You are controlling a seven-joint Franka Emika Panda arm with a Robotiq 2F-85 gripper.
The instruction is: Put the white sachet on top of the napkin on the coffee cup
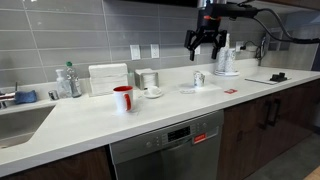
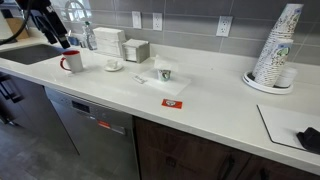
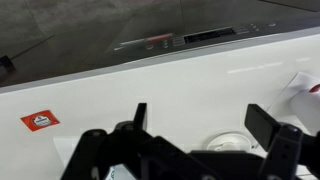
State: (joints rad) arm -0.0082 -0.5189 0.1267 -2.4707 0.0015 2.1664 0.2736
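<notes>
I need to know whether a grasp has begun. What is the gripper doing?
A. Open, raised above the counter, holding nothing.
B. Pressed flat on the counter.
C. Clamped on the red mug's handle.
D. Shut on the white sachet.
A: in an exterior view the gripper hangs well above the counter, and in the wrist view its fingers stand apart with nothing between them.

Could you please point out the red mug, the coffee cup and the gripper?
red mug (image 1: 123, 98): in an exterior view, on its body.
coffee cup (image 2: 165, 74): in an exterior view, on its side.
gripper (image 1: 203, 47): in an exterior view, midway between its fingertips.
</notes>
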